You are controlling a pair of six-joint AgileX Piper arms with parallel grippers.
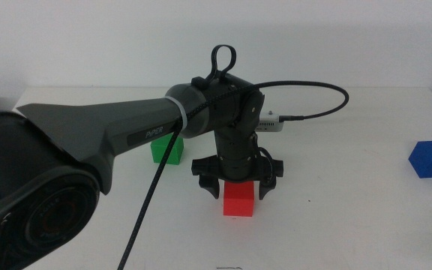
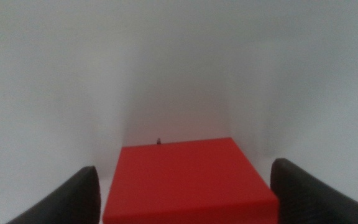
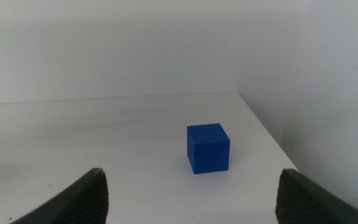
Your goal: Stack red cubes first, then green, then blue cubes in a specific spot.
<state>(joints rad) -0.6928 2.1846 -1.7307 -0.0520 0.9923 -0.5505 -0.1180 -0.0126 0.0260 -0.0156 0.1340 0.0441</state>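
Red cube [image 1: 239,199] on table [image 1: 336,217], left gripper [image 1: 238,182] fingers spread around it, right gripper [image 3: 191,199] fingers spread, waiting

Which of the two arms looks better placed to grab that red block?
The left. Its gripper hangs open right over the red cube, jaws either side. The right gripper faces the blue cube, far off near the table's edge.

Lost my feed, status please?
Left gripper open, astride red cube. Right gripper open, waiting, facing blue cube. Green cube untouched. Nothing blocking.
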